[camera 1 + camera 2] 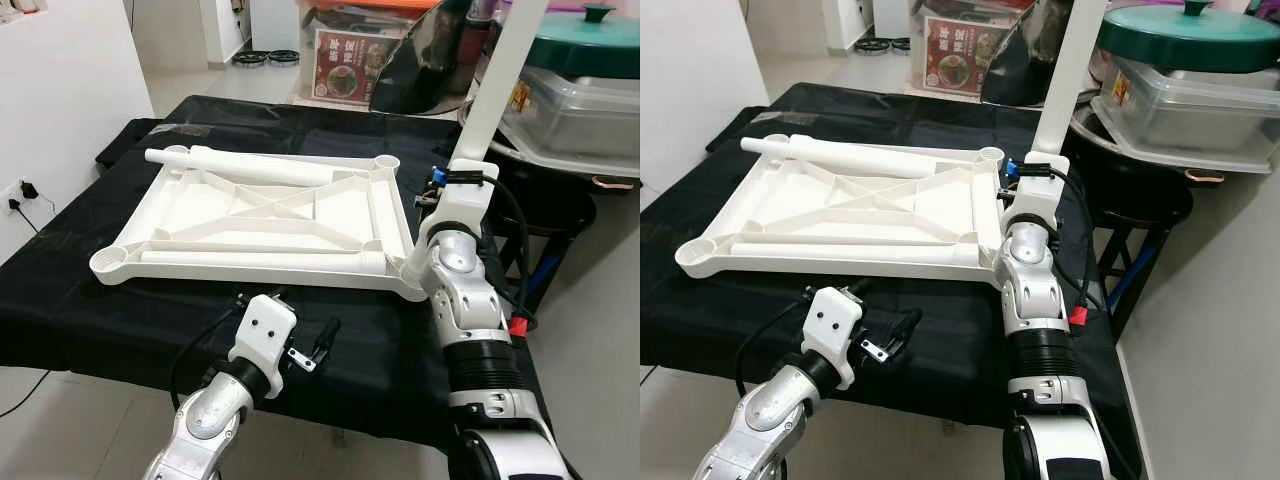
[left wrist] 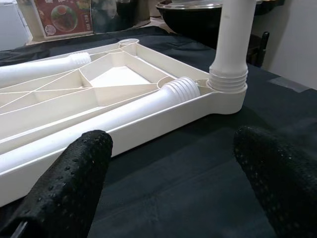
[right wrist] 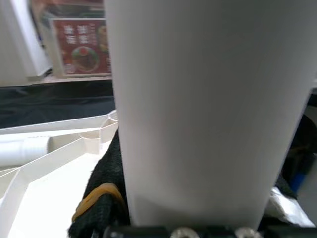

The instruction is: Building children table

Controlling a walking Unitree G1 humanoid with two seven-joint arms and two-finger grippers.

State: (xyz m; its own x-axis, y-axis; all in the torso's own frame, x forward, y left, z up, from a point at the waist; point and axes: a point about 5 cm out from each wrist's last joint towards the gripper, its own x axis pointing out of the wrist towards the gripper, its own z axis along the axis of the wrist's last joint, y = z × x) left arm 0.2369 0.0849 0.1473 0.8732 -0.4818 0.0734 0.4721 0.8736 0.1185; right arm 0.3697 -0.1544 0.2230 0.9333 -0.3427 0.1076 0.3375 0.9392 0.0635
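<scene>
The white tabletop [image 1: 270, 215] lies upside down on the black-clothed worktop [image 1: 120, 300]. The right hand [image 1: 455, 180] grips an upright leg [image 1: 500, 75] at the tabletop's near right corner; the left hand [image 1: 300, 345] hovers open just before its near edge.

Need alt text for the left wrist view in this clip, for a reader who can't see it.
A white table leg stands upright in the corner socket of an upside-down white tabletop on a black cloth. Two more loose legs lie across the tabletop's ribbed underside. The left tool sits open near the cloth, its two black fingers in the foreground.
</scene>
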